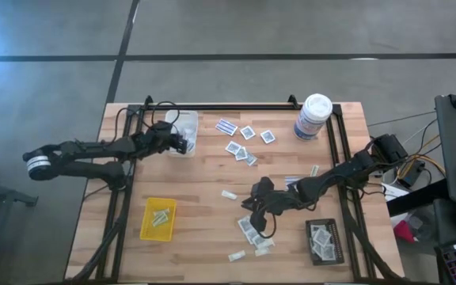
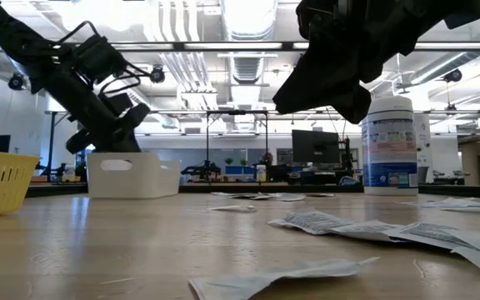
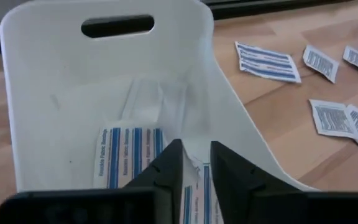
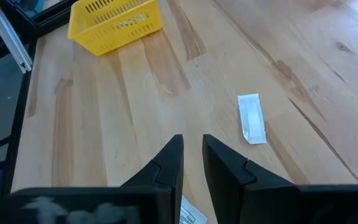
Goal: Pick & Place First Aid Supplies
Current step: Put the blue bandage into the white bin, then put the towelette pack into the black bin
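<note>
The wooden table [image 1: 204, 190] carries three trays, a canister and a scatter of first aid packets. The left arm reaches in from the table's left edge to the white tray [image 1: 187, 125] near the far left corner; the left gripper [image 3: 196, 163] hangs over that tray with its fingers a narrow gap apart and nothing visibly clamped between them, and blue-and-white striped strips [image 3: 126, 152] lie on the tray floor right below the tips. The right arm comes in from the right edge and bends toward the middle of the near half, where the right gripper [image 4: 192, 160] hovers above bare wood with its fingers a narrow slot apart and empty. A tall white canister [image 1: 313, 116] with a blue label stands by the far right corner. The yellow tray [image 1: 158, 218] sits at the near left with a few pale strips inside, and the black tray [image 1: 325, 241] at the near right holds white square packets. More white square packets [image 1: 245, 150] and one striped strip [image 1: 226, 127] lie loose on the far middle of the table, another cluster of packets [image 1: 252, 231] lies just beside the right gripper, and a small pale narrow strip [image 4: 251, 118] lies alone on the wood ahead of that gripper.
</note>
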Robot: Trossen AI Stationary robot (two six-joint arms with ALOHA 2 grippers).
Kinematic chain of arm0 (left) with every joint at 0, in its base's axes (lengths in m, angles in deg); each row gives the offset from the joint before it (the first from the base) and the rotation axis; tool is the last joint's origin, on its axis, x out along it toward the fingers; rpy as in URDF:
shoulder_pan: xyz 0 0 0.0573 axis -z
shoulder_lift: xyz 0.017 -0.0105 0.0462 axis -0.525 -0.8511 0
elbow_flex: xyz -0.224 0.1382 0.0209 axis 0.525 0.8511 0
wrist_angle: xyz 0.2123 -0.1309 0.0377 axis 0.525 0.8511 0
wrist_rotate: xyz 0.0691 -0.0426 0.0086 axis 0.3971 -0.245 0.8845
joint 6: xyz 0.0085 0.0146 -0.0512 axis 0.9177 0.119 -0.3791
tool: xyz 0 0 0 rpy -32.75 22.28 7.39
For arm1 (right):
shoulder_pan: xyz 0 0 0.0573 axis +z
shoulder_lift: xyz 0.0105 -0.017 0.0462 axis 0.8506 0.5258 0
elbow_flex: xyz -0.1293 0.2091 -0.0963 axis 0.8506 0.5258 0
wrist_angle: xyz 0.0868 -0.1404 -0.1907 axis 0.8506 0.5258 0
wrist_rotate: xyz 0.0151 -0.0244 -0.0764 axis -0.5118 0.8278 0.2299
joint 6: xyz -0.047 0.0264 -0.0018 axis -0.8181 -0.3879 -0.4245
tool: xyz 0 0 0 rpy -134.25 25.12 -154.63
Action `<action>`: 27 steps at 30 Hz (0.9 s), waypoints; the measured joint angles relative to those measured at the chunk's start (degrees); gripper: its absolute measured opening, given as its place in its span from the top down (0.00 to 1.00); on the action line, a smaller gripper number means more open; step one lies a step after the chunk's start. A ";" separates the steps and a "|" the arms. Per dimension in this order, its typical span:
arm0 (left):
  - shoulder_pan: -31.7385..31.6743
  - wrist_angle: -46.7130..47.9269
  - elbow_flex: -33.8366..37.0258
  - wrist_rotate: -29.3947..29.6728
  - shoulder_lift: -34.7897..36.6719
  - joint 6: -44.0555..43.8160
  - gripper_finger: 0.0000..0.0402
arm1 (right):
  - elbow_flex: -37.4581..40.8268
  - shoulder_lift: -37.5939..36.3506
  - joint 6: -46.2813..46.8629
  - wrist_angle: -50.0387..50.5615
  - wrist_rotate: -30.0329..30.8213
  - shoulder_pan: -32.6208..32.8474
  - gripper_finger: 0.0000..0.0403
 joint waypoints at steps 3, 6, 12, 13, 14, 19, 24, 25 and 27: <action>-0.05 0.07 -1.23 0.39 0.13 3.30 0.77 | 0.00 0.22 0.06 0.08 0.00 0.00 0.86; -0.07 2.05 -3.78 0.51 0.19 6.33 0.75 | 0.00 0.22 0.10 0.04 -0.02 -0.01 0.86; -0.07 13.76 -11.78 0.71 0.20 11.05 0.75 | 0.00 0.22 0.12 0.08 -0.02 0.00 0.86; -0.07 15.99 -13.30 0.73 0.20 11.90 0.75 | 0.00 0.22 0.12 0.08 -0.02 0.00 0.86; -0.07 18.15 -14.93 0.74 0.20 12.46 0.75 | 0.00 0.22 0.12 0.06 -0.02 0.00 0.86; 0.97 22.97 -20.97 -2.56 0.20 12.79 0.75 | 0.00 0.22 0.01 0.06 -0.02 0.00 0.86; 5.52 19.76 -22.42 -10.46 0.14 14.25 0.75 | 0.00 0.22 -0.01 0.10 -0.02 -0.02 0.86; 6.93 18.24 -22.18 -10.46 0.12 14.27 0.75 | 0.00 0.22 -0.01 0.11 -0.02 -0.02 0.86; 10.13 14.57 -21.03 -10.48 0.12 14.27 0.75 | 0.00 0.22 -0.04 0.14 -0.02 -0.02 0.86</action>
